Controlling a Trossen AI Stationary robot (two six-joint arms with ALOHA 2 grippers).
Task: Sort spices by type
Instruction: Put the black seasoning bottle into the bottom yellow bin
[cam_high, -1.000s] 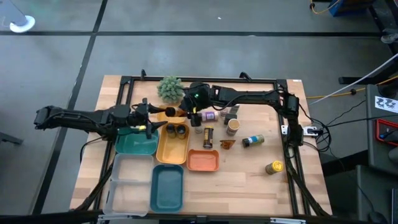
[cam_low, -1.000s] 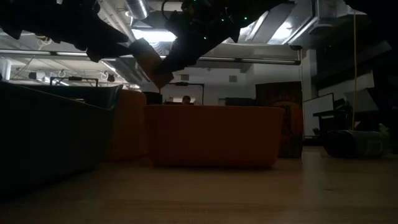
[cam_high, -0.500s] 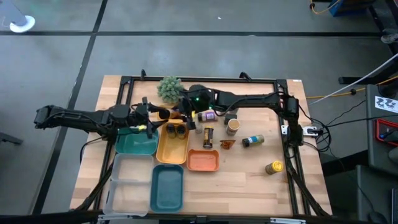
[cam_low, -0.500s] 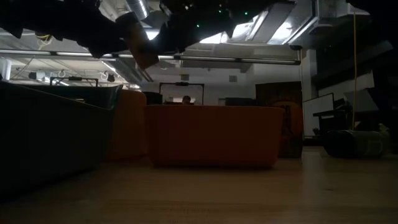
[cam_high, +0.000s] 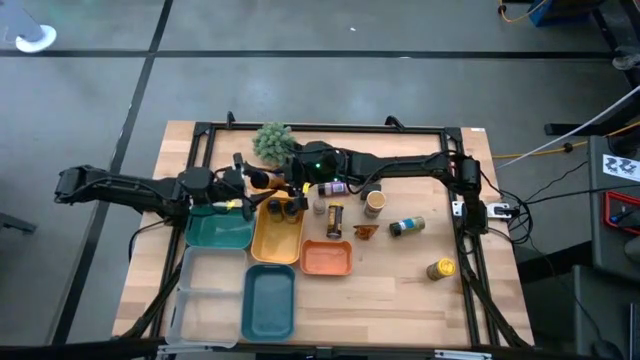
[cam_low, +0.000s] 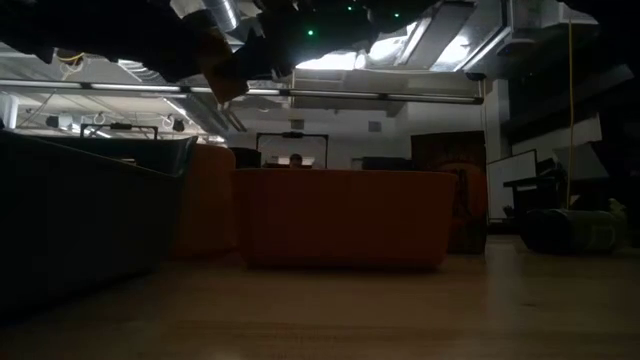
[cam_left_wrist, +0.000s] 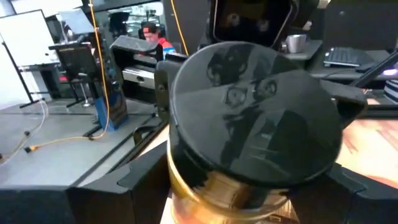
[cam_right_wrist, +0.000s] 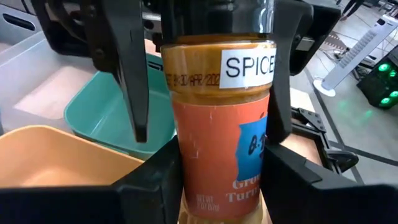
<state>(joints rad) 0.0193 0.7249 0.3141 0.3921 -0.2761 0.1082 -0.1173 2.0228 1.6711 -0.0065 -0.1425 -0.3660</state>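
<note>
A turmeric jar (cam_right_wrist: 217, 124) with an orange label and a black cap (cam_left_wrist: 255, 118) hangs in the air between the two arms, over the table's far left part (cam_high: 270, 181). My right gripper (cam_high: 287, 186) is shut on it. My left gripper (cam_high: 243, 180) is open and faces the cap end. Its fingers (cam_right_wrist: 127, 74) stand on either side of the cap, with a gap showing on one side. In the low view the jar (cam_low: 222, 75) shows tilted, high above the table. Two dark-capped jars (cam_high: 284, 207) stand in the yellow tray (cam_high: 277, 240). My right gripper holds the jar by its labelled body (cam_right_wrist: 186, 155), pinched between the two fingers (cam_right_wrist: 155, 186), and comes from the table's right. The jar sticks out ahead of the fingers, its cap end toward my left gripper. It is lifted clear and tilted.
Teal tray (cam_high: 220, 235), orange tray (cam_high: 326, 260), a second teal tray (cam_high: 270, 303) and a clear tray (cam_high: 203, 300) lie near left. Loose jars (cam_high: 335, 220), (cam_high: 374, 200), (cam_high: 407, 227), (cam_high: 442, 268) and a brown packet (cam_high: 364, 232) sit mid-table. The green plant (cam_high: 273, 143) stands at the far edge.
My right gripper has carried the jar toward the table's left and upward, to my left gripper. The left gripper has shifted slightly toward the far edge, so that the jar's cap end now sits between its fingers.
</note>
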